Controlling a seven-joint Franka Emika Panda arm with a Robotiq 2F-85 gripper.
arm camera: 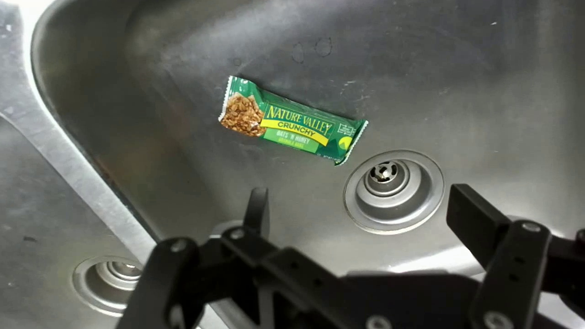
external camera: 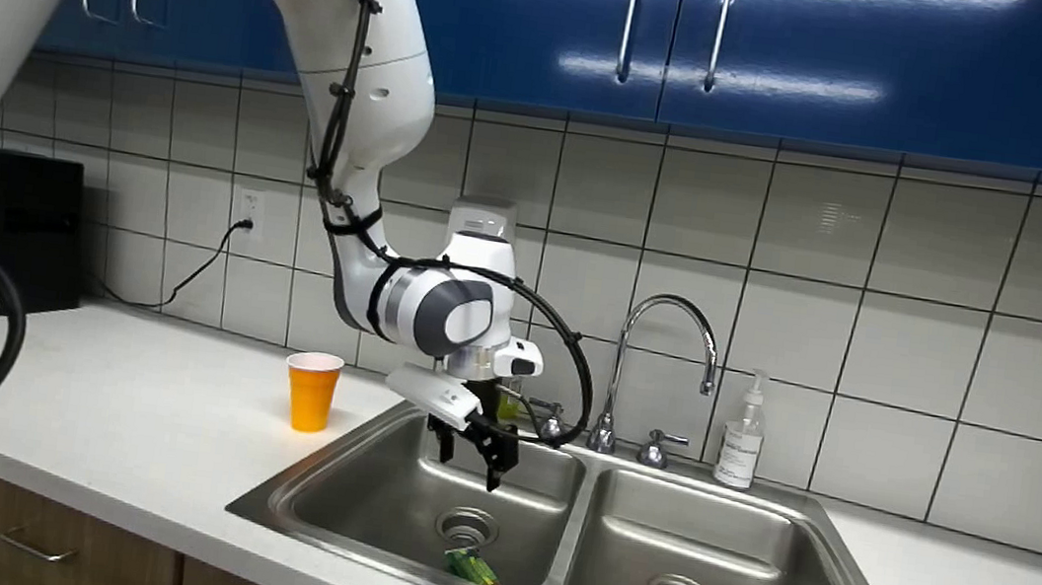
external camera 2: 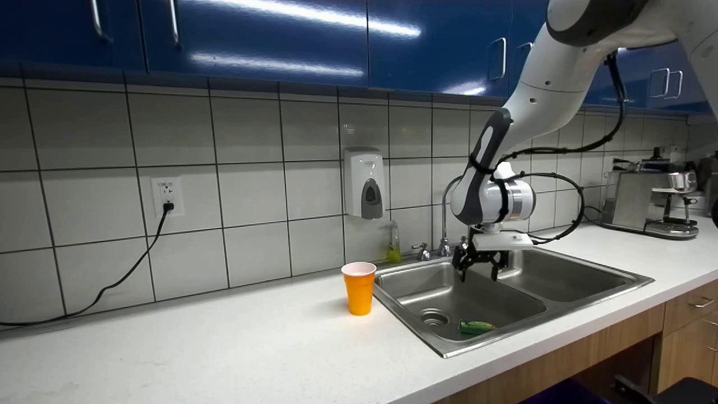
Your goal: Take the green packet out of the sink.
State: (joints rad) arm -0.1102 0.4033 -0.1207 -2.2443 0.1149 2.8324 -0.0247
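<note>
Just beside the drain (arm camera: pixel 394 192), inside the sink (arm camera: pixel 87 183), lies the packet (arm camera: pixel 295 121), untouched. Higher than the drain, the gripper (external camera 2: pixel 478 275) hangs spread wide, holding nothing; reaching, gripping and lifting out seemingly remain.

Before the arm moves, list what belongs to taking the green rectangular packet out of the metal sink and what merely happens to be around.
For the job:
oblong green granola-bar packet
grey metal double-basin sink
black two-fingered gripper, open

Not part of it:
tapered orange cup, white inside
clear pump bottle, white label
white wall-mounted dispenser
</note>
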